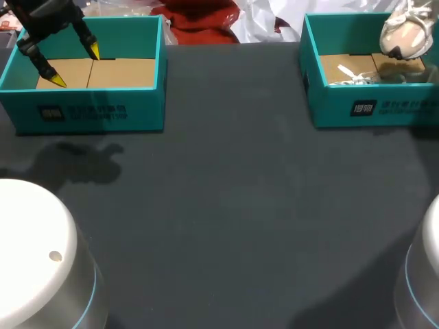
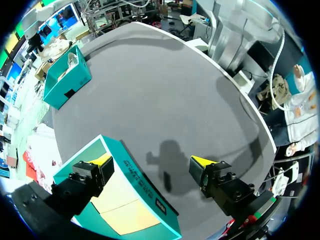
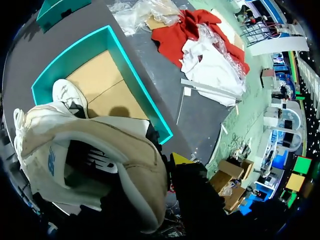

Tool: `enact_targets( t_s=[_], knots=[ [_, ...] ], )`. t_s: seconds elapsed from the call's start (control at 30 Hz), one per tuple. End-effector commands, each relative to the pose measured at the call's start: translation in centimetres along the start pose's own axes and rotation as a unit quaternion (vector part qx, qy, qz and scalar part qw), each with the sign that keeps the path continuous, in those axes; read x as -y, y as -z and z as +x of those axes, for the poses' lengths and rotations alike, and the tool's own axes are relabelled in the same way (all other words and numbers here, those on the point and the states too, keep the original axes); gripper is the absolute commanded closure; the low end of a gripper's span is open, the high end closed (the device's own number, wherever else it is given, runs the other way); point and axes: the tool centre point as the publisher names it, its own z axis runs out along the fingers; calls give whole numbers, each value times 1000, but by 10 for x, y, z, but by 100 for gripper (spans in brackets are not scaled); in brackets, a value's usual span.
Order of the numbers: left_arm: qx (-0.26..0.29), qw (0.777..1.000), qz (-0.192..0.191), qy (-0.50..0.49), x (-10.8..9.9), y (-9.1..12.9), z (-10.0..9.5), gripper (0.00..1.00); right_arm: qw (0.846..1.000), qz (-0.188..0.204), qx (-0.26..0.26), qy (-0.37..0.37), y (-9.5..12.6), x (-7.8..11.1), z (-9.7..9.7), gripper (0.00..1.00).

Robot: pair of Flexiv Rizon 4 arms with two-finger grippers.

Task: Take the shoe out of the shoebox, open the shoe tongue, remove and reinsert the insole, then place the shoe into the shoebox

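Observation:
A beige and white shoe (image 1: 405,34) hangs above the back of the right teal shoebox (image 1: 370,106). My right gripper (image 3: 170,165) is shut on the shoe (image 3: 100,150) at its heel collar; only one yellow tip shows, the other is hidden by the shoe. A second white shoe (image 3: 70,95) lies inside that box (image 3: 145,100), its laces (image 1: 355,74) on the cardboard floor. My left gripper (image 1: 74,65) stands open over the left teal shoebox (image 1: 89,110), which holds nothing. In the left wrist view its fingers (image 2: 202,164) straddle that box's front wall (image 2: 140,185).
Red cloth (image 1: 199,20) and white plastic bags (image 1: 264,17) lie behind the boxes at the table's far edge. My arms' round bases (image 1: 34,253) (image 1: 425,274) stand at the near corners. Dark tabletop (image 1: 233,192) stretches between the two boxes.

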Motion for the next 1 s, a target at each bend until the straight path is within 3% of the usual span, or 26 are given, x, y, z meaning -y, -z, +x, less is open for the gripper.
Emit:
enact_targets(
  t_s=[0.03,0.07,0.13,0.23,0.47,1.0],
  knots=[
    [0,1000,-1,0,0,0,0,0,987,45,-18,-151,4,-4,-1,100],
    [0,1000,-1,0,0,0,0,0,987,45,-18,-151,4,-4,-1,100],
    [0,1000,-1,0,0,0,0,0,975,68,-9,-211,1,3,-4,100],
    [0,1000,-1,0,0,0,0,0,956,63,-15,-287,-8,13,-1,100],
    [0,1000,-1,0,0,0,0,0,927,63,7,-371,-21,28,12,100],
    [0,1000,-1,0,0,0,0,0,925,42,6,-379,-24,30,15,100]
  ],
)
